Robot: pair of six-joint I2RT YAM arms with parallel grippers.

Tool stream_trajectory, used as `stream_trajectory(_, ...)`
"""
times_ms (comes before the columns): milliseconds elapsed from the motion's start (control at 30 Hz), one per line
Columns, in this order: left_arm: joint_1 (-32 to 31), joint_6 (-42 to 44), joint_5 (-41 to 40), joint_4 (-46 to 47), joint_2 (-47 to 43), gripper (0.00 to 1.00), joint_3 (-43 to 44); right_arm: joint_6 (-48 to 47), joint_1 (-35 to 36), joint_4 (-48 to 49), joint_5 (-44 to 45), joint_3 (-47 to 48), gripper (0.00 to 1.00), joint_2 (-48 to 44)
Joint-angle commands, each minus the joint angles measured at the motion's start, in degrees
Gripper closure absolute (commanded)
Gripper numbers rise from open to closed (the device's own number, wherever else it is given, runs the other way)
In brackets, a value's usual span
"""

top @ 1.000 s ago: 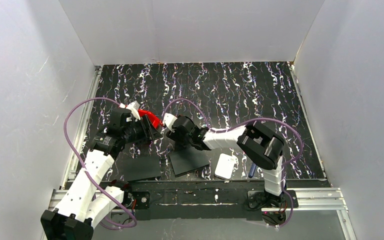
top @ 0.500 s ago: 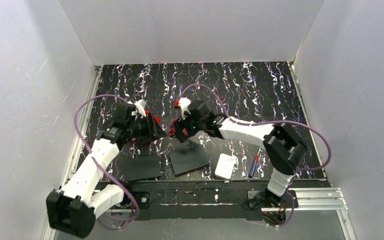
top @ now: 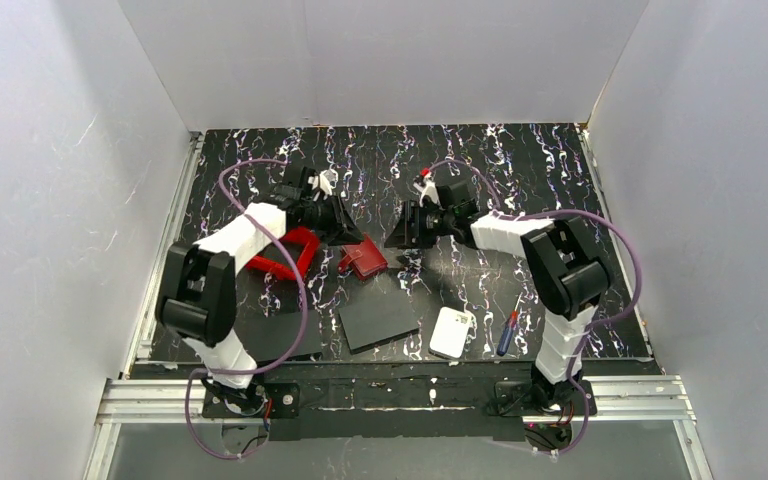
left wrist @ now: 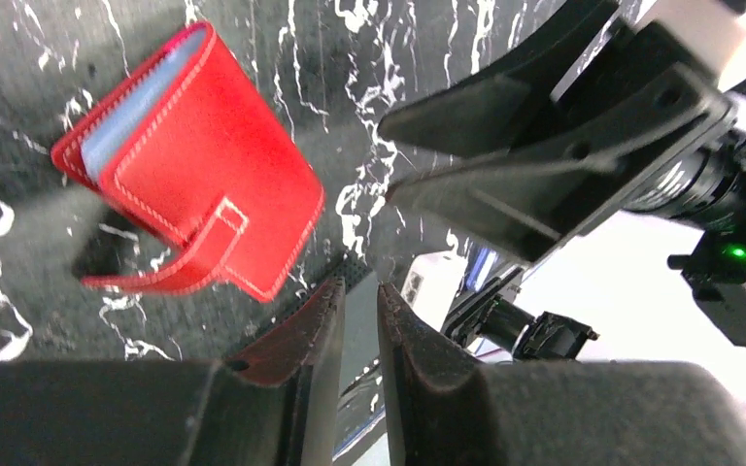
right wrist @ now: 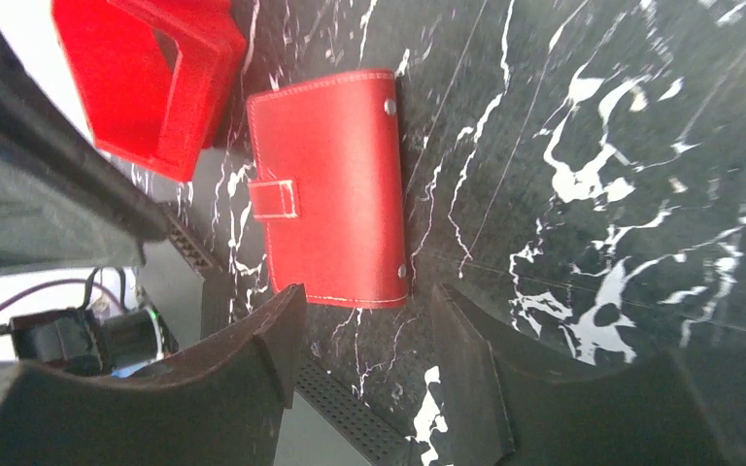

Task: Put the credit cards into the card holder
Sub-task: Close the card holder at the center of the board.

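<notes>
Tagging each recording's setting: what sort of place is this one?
Probably a lab robot-recording booth: plain white walls enclose a table covered by a black marbled mat, with a left arm and right arm bolted to an aluminium rail at its near edge.

Card holder (right wrist: 330, 184): smooth red leather-look, pale stitching, metal studs. Counter (right wrist: 593, 146): black, white-veined, slight sheen. Bin (right wrist: 146, 78) beside card holder: matt red.
</notes>
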Motion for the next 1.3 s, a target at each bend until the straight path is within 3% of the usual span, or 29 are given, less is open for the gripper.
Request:
stream_trajectory(0,-0.24,2.24,2.01,-0.18,4.93,0.83,2.21,4.66,0.39,6.27,-7.39,1.84,0.39,3.00)
stream_trajectory(267,-0.25,7.95,-6.04,-2.46,6.55,0.88,-2.59,7.58,-0.16,10.36,-10.17,2.12,0.37,8.06)
stream_trajectory(633,-0.20,7.34,-10.09,-0.02,7.34,0.92,-9.32,11.26,1.36,16.72,-12.49,1.80,0.35,12.57)
stream_trajectory(900,-0.21,7.61,-10.67,-0.60,5.58,0.92,-9.01,18.66,5.42,26.31,-11.80,1.99,0.52,14.98)
stream_trajectory(967,-0.22,7.77,-10.14,-1.18,4.56,0.90,-8.49,17.50,5.67,24.59,-10.04,1.97,0.63,14.31)
stream_trajectory(1067,0.14,8.43,-7.36,-2.59,0.44,0.83,-7.55,19.97,3.72,24.62,-10.70,0.29,0.95,12.16)
stream_trajectory(1100,0.44,8.82,-5.90,-2.63,-1.95,0.78,-7.44,22.88,2.64,27.74,-11.90,-1.22,0.99,11.01)
stream_trajectory(1267,4.03,8.24,5.03,-0.09,-13.42,0.47,-7.63,39.34,-1.68,45.94,-20.80,-5.75,0.99,5.60)
